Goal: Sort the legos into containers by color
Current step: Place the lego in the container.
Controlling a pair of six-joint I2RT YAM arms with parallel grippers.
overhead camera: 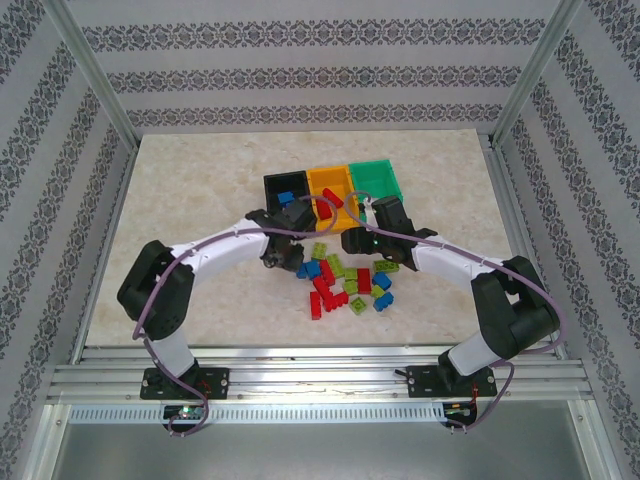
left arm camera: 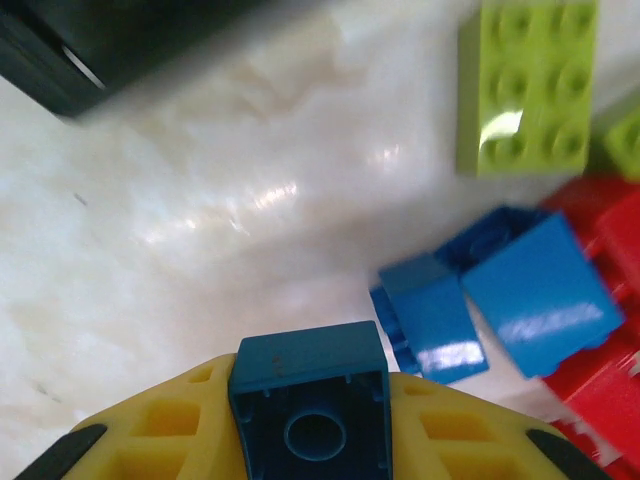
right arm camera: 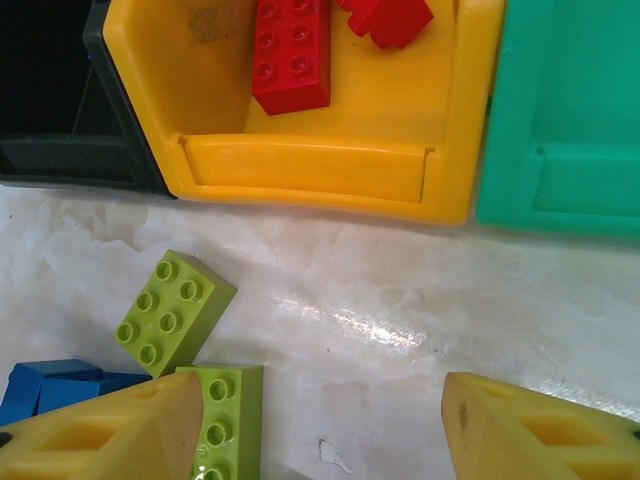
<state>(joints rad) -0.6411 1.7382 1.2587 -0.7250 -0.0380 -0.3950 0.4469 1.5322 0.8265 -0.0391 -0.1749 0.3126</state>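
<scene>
My left gripper [left arm camera: 312, 440] is shut on a blue lego [left arm camera: 305, 365], hollow underside toward the camera, just above the table beside more blue legos [left arm camera: 520, 290]. From above, that gripper [overhead camera: 283, 252] sits at the left edge of the lego pile [overhead camera: 350, 282]. My right gripper [right arm camera: 320, 425] is open over the table. A lime lego [right arm camera: 228, 425] lies below its left finger [right arm camera: 110, 430], and another lime lego [right arm camera: 170, 310] is just beyond. The black bin [overhead camera: 272, 183] holds a blue lego [overhead camera: 288, 197]. The orange-yellow bin [right arm camera: 310, 170] holds red legos [right arm camera: 290, 50]. The green bin [right arm camera: 560, 130] stands on the right.
The three bins stand side by side at the table's middle, just beyond both grippers. A lime lego [left arm camera: 525, 85] and red legos [left arm camera: 600, 385] lie right of the left gripper. The black bin's corner [left arm camera: 60, 50] is at upper left. Patterned walls enclose the table.
</scene>
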